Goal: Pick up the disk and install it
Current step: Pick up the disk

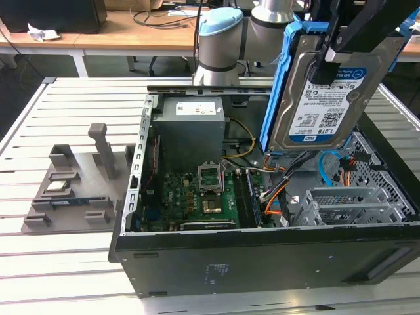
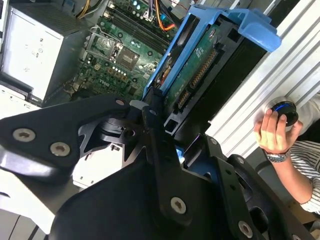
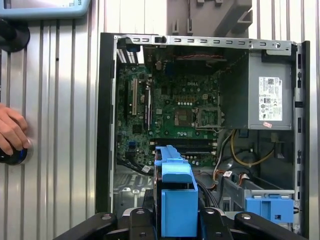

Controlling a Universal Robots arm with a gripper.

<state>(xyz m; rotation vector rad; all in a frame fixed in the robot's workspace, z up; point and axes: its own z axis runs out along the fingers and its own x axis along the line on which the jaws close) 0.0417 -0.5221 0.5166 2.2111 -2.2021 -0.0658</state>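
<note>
Your gripper has its jaws clamped tight on the disk, with one black jaw lying across the labelled face. So yeah, it's got a proper grip.

In the exterior view the disk hangs in the upper right of the frame, label toward the camera and tilted a little. It's up in the air above the open case and touches nothing but the jaws. The blue bracket runs down the disk's edge on the exterior view's left. The arm sits behind it at the top middle of the frame.

Under the disk, in the lower right of the frame, there's the grey cage. Orange and blue cables are bunched between the cage and the green board. The PSU sits just above the board. Off on the exterior view's left, a grey fixture lies on the slatted table, right beside the case.

In the first wrist view you're looking straight down into the case. The disk is edge-on there, bracket up, between the black gripper parts. A blue latch sits on the cage nearby.

Both wrist views show a person's hand resting on a blue button, out on the table beside the case. In the second wrist view the disk's green circuit side faces the camera, and you can see a watch and a striped sleeve.
</note>
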